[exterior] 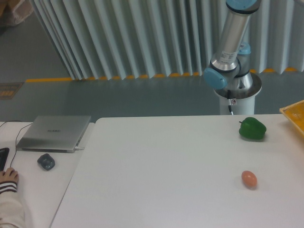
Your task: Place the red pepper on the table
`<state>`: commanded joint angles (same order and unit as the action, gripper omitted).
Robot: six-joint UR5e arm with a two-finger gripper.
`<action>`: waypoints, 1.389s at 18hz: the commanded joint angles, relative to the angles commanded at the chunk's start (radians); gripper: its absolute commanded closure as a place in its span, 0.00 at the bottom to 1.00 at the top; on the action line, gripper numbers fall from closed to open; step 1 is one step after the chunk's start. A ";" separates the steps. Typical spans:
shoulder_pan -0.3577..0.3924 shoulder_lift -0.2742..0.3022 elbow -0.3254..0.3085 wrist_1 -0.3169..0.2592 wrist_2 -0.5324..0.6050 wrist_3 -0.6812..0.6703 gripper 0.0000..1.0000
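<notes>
The gripper is out of frame — only the arm's silver and blue lower links [231,45] show, rising from a white pedestal [236,100] behind the table [156,171], so whether it is open or closed cannot be told. The red pepper is nowhere in view. On the table's right side lies a green bell pepper [252,128], and nearer the front an orange-brown egg-shaped object [249,179], apart from it. A yellow tray edge [294,114] pokes in at far right. On the neighbouring desk [35,187] — a closed silver laptop [54,133] and a dark mouse [46,161].
</notes>
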<state>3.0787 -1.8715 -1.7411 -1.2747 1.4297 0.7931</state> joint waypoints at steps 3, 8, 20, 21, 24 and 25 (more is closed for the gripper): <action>0.014 0.006 0.002 -0.012 0.000 0.015 0.00; 0.029 0.006 0.009 -0.031 0.003 0.061 0.00; 0.045 0.006 0.034 -0.055 -0.003 0.066 0.42; 0.043 0.006 0.049 -0.078 -0.003 0.064 0.42; 0.025 0.024 0.145 -0.213 -0.002 0.063 0.42; 0.023 0.046 0.169 -0.248 -0.002 0.064 0.42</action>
<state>3.1017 -1.8257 -1.5726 -1.5229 1.4281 0.8575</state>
